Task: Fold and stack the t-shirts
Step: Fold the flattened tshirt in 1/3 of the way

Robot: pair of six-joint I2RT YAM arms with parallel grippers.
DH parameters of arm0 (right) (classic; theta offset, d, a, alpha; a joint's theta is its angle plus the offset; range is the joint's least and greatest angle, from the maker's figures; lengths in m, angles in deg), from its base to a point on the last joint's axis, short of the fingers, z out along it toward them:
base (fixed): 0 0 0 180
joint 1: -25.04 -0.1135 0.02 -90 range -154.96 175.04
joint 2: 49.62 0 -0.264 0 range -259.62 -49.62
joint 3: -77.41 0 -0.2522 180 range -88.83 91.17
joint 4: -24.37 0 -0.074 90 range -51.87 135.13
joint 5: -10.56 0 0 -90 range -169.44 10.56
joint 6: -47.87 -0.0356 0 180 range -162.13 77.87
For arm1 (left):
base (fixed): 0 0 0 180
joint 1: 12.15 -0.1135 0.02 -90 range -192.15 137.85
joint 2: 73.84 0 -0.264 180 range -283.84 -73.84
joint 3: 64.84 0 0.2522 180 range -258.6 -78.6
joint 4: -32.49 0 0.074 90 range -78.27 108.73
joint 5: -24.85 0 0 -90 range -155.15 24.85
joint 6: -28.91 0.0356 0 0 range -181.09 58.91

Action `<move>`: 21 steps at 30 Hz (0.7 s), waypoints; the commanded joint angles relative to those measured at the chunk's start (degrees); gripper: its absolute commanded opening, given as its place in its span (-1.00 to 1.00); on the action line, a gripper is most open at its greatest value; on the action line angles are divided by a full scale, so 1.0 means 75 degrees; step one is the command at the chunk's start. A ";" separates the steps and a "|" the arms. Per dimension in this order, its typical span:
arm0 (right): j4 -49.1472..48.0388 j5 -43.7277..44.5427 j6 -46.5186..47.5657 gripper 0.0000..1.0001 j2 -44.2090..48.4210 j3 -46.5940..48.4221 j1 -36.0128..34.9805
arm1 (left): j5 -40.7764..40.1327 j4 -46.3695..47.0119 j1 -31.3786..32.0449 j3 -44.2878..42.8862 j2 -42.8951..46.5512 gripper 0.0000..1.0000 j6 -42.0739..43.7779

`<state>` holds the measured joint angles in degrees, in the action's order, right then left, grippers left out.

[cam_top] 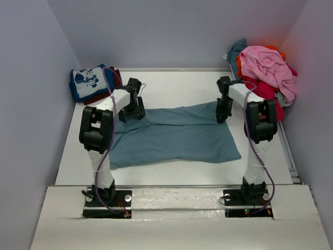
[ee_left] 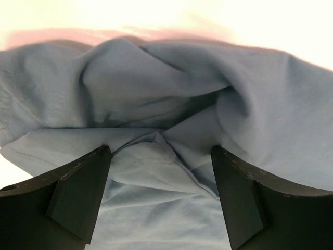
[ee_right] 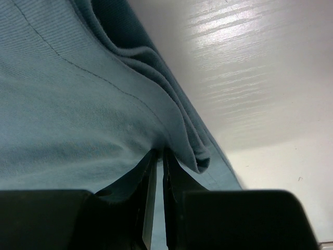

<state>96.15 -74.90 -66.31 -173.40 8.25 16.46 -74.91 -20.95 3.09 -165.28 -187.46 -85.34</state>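
Reckoned from the middle of my table (cam_top: 171, 78), the spread t-shirt (cam_top: 177, 138) lies flat at the centre, its long side running from 9 to 3 o'clock. The folded stack (cam_top: 89, 83), one t-shirt on another, sits at 10 o'clock in the far left corner, apart from the spread t-shirt. The loose heap of t-shirts (cam_top: 265, 73) is piled at 2 o'clock in the far right corner. My left gripper (cam_top: 134, 110) stands over the spread t-shirt's far left corner, my right gripper (cam_top: 222, 114) on its far right corner. My left arm base (cam_top: 106, 200) sits at 7 o'clock, my right arm base (cam_top: 250, 200) at 5 o'clock.
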 commanded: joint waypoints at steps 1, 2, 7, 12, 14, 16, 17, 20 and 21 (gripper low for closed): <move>-0.0084 0.0051 0.0014 -0.69 0.0040 -0.0252 0.0042 | 0.0106 0.0064 -0.0064 0.0493 0.0349 0.75 -0.0001; -0.0084 0.0052 0.0025 -0.69 0.0028 -0.0252 0.0042 | 0.0164 0.0122 -0.0064 0.0680 0.0384 0.73 -0.0001; -0.0072 0.0063 0.0037 -0.69 0.0028 -0.0229 0.0042 | 0.0223 0.0310 -0.0064 0.1091 0.0618 0.53 -0.0083; -0.0095 0.0063 0.0037 -0.69 0.0005 -0.0311 0.0042 | 0.0153 0.0345 -0.0064 0.1150 0.0829 0.12 -0.0095; -0.0107 0.0063 0.0037 -0.69 0.0016 -0.0334 0.0042 | 0.0106 0.0322 -0.0064 0.1127 0.0911 -0.05 -0.0095; -0.0119 0.0075 0.0037 -0.69 0.0017 -0.0346 0.0042 | 0.0024 0.0299 -0.0064 0.1127 0.0993 -0.35 -0.0095; -0.0107 0.0075 0.0037 -0.69 0.0028 -0.0358 0.0042 | 0.0024 0.0287 -0.0064 0.1115 0.1005 -0.42 -0.0095; -0.0107 0.0075 0.0037 -0.69 0.0028 -0.0346 0.0042 | -0.0035 0.0240 -0.0064 0.1127 0.1146 -0.48 -0.0106; -0.0107 0.0087 0.0037 -0.69 0.0028 -0.0346 0.0042 | -0.0035 0.0205 -0.0064 0.1150 0.1181 -0.49 -0.0106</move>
<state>95.69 -74.86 -66.31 -173.07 7.70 16.46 -73.53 -17.93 2.77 -157.06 -182.87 -85.95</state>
